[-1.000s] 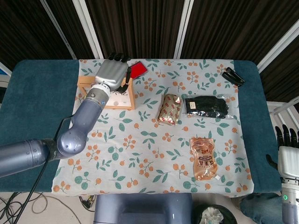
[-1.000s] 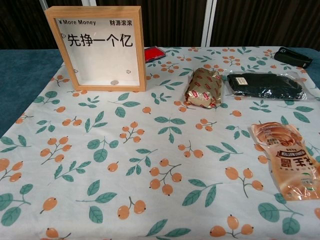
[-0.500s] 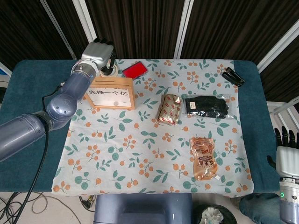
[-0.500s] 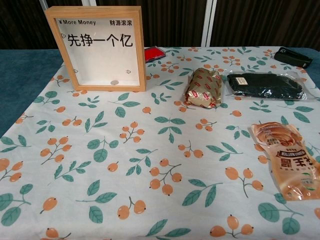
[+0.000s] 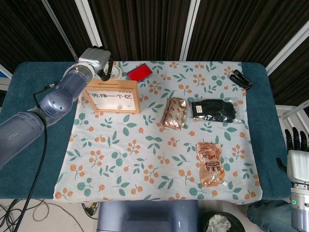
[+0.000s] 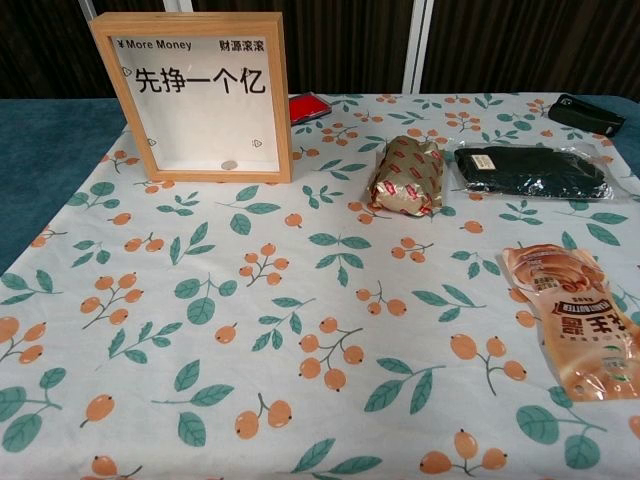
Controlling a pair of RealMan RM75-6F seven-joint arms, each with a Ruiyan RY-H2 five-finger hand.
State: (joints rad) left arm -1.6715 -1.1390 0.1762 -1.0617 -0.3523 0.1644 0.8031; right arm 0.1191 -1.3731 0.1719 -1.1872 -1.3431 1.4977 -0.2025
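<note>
The left hand (image 5: pixel 95 56) hung over a white tape roll (image 5: pixel 114 72) just behind the wooden money-box frame (image 5: pixel 115 96). Its fingers curled down, but whether they pinched the roll could not be told. The roll looked light and stiff, best taken across its rim. The right hand (image 5: pixel 297 157) stood spread and empty.

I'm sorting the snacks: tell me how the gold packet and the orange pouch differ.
The gold packet is plump and shiny with red print; the orange pouch is flatter, longer and partly see-through. The gold packet lies mid-table beside the black pack; the orange pouch lies nearer the front edge. Both lie flat, untouched.
</note>
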